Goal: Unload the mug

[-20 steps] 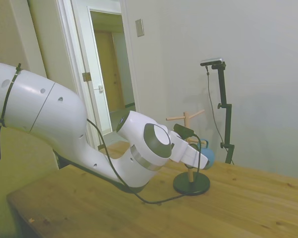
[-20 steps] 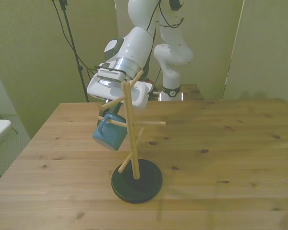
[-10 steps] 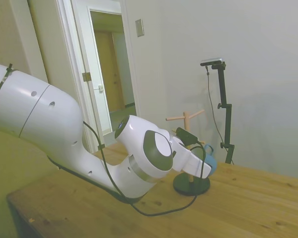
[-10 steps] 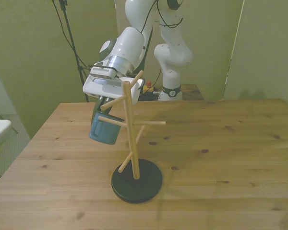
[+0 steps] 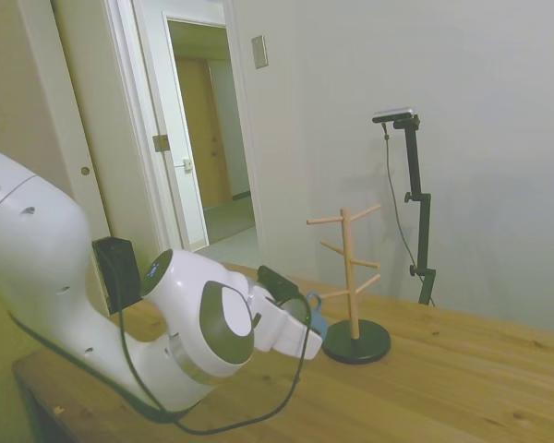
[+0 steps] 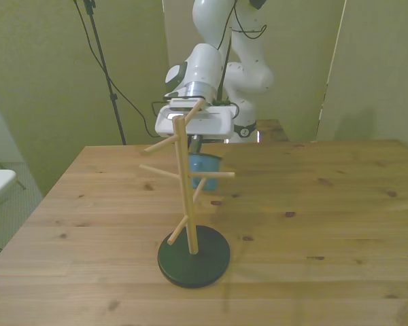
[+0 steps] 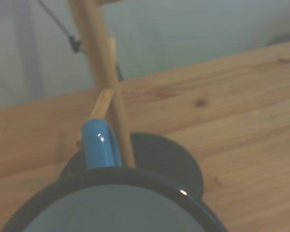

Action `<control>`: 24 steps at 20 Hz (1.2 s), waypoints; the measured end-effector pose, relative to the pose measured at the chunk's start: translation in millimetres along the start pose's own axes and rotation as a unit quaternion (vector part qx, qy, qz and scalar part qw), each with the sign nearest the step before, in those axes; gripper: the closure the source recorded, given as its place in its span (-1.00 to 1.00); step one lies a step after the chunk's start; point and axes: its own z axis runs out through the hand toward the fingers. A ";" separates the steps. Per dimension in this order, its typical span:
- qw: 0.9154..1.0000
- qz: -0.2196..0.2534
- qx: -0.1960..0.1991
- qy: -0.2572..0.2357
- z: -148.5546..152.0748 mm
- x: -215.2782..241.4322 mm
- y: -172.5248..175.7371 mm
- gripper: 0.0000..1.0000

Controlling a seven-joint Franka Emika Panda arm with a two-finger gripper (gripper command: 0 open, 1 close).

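Above the wooden table [image 6: 313, 224], at twelve o'clock from the mug tree [image 6: 186, 197] in the front view, my gripper [image 6: 198, 144] hangs with the mug [image 6: 205, 170] under it, clear of every peg. My jaws clamp it; they show below the white hand. The mug is glossy light blue, round, with a thin dark rim and a looped handle [image 7: 100, 143]. The tree is a pale wood post with slim angled pegs on a flat black disc base [image 7: 169, 159]. Planks show grain and knots.
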 end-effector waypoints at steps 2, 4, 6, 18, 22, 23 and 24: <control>1.000 -0.015 0.000 -0.015 -8.9 -12.3 7.7 1.00; 0.999 -0.028 0.001 -0.031 -16.9 -21.4 14.7 1.00; 0.998 -0.040 0.002 -0.053 -26.7 -30.9 21.9 1.00; 0.989 -0.098 -0.052 -0.101 -74.9 -52.8 23.9 1.00; 0.982 -0.108 -0.083 -0.132 -84.6 -73.5 25.5 1.00; 0.981 -0.110 -0.089 -0.135 -85.4 -77.0 19.9 1.00; 0.979 -0.114 -0.093 -0.138 -85.4 -79.0 12.1 1.00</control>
